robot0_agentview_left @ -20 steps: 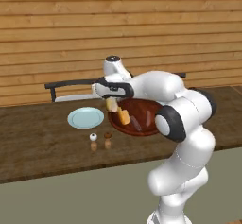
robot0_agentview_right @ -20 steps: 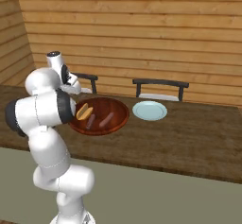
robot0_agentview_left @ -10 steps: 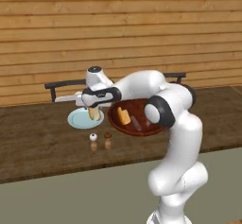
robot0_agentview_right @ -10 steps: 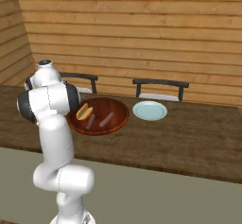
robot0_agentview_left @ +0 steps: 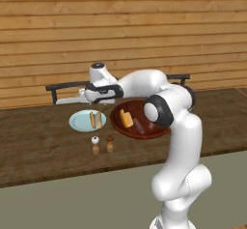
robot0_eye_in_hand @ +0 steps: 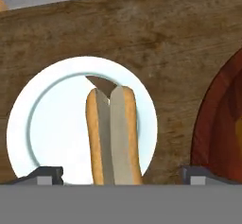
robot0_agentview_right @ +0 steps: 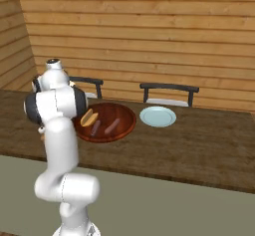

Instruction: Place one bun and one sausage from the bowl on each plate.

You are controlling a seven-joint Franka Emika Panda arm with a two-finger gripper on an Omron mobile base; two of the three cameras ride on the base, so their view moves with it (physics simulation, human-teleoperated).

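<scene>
**Ana:** Since you ask for the big things first: the worktop [robot0_agentview_left: 43, 148] is a long dark wooden slab before a plank wall, and the arm reaches out leftward over it from the base.

**Ben:** And the bowl?

**Ana:** The bowl [robot0_agentview_left: 159, 129] sits mid-worktop, under the arm's elbow. One bun [robot0_agentview_left: 126, 119] and two sausages [robot0_agentview_right: 112, 126] lie in it, which I take as stock for the rest of the job.

**Ben:** The plates?

**Ana:** One on either side of the bowl, so each is an easy swing away. The left plate [robot0_agentview_left: 77, 121] lies just beside the bowl's rim. The right plate [robot0_agentview_right: 157, 116] is bare, a little apart from the bowl.

**Ben:** What's on the left one?

**Ana:** A split bun [robot0_eye_in_hand: 112, 135], lying flat across the plate's middle, slightly toward the bowl side. It rests free on the plate.

**Ben:** So the hand isn't holding it?

**Ana:** No. The hand [robot0_agentview_left: 91, 97] hangs above that plate, its fingertips [robot0_eye_in_hand: 45, 175] spread wide to either side of the bun, touching nothing. It's released.

**Ben:** Why hover there?

**Ana:** My guess: directly overhead is the spot for a straight drop onto the plate's middle.

**Ben:** How far along?

**Ana:** Early, I'd judge. That plate wants a sausage; the other wants both.

**Ben:** Anything smaller?

**Ana:** Two little shakers [robot0_agentview_left: 95, 145] stand in front of the left plate, close enough that a low sweep might tip them.
</scene>
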